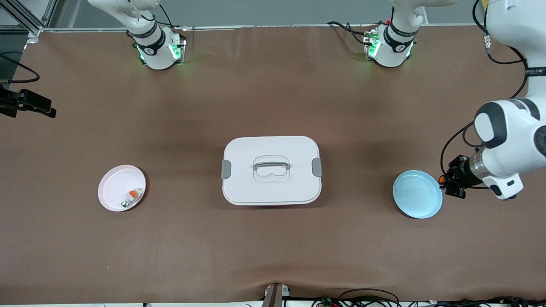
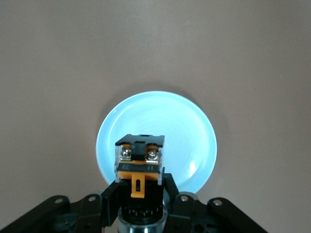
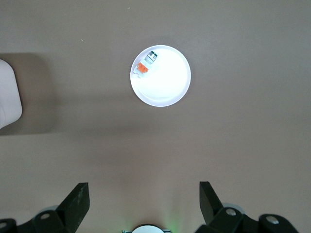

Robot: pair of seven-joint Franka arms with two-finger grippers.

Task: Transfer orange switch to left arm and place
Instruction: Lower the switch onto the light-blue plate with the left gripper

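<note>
Switch: we see the switch, a black part with orange pieces and two screws, clamped in the left gripper; in the front view it shows as a small black-and-orange shape in the air just beside the blue plate's rim.
Left gripper: we find its fingers closed on the switch, at the left arm's end of the table.
Blue plate: we see the blue plate bare, under and just ahead of the switch in the left wrist view.
Box: the box sits mid-table, lid on, between the two plates.
Pink plate: the pink plate lies toward the right arm's end; a small white-and-silver piece with an orange tab rests in it.
Right gripper: we see the right gripper spread wide, holding nothing, high over the table with the pink plate in its view.
</note>
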